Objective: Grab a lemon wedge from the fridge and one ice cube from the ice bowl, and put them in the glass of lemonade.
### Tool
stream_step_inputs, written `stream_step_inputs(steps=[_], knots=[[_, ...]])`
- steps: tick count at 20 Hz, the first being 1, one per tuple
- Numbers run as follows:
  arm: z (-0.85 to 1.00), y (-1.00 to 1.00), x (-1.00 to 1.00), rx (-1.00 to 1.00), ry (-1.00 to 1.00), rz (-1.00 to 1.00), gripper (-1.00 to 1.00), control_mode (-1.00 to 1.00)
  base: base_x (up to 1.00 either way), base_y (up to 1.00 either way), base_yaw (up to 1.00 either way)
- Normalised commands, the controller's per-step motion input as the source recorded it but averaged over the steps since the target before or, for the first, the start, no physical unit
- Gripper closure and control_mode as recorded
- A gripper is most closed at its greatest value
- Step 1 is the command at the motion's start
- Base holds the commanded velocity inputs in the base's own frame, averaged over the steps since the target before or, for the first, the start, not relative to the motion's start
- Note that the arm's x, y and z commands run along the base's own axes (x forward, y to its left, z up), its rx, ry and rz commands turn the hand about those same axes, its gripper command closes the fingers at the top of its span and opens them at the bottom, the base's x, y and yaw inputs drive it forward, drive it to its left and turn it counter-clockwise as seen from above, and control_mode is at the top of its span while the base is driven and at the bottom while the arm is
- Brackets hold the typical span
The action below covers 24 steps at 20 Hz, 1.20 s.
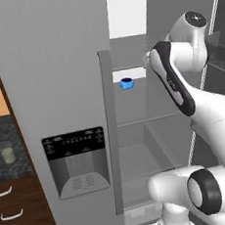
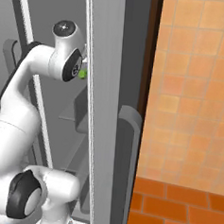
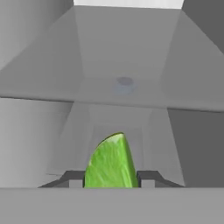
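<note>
Glossy white rounded arm (image 1: 208,114) links, dark joint caps, black elbow band, small dark finger tips (image 3: 146,177)

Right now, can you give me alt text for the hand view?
A green, curved lemon wedge stands clamped between the gripper's two small dark fingertips. Behind it lies the grey fridge interior, its shelves receding, with a small blurred round object on one shelf.
</note>
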Motion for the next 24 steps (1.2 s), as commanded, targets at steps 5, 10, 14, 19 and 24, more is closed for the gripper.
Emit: stream_step_inputs(steps=[5,10,14,19,24], knots=[[0.0,0.36,-1.0,0.0,-0.07,0.0,1.0,-1.0,0.0,0.0,0.0],[-0.08,0.15,-1.0,0.0,0.15,0.0,1.0,-1.0,0.0,0.0,0.0],[-0.07,0.0,-1.0,0.0,0.14,0.0,1.0,-1.0,0.0,0.0,0.0],[-0.4,0.0,-0.97,0.0,0.09,0.0,1.0,-1.0,0.0,0.0,0.0],[-0.16,0.0,-0.26,0.0,0.09,0.0,1.0,-1.0,0.0,0.0,0.0]])
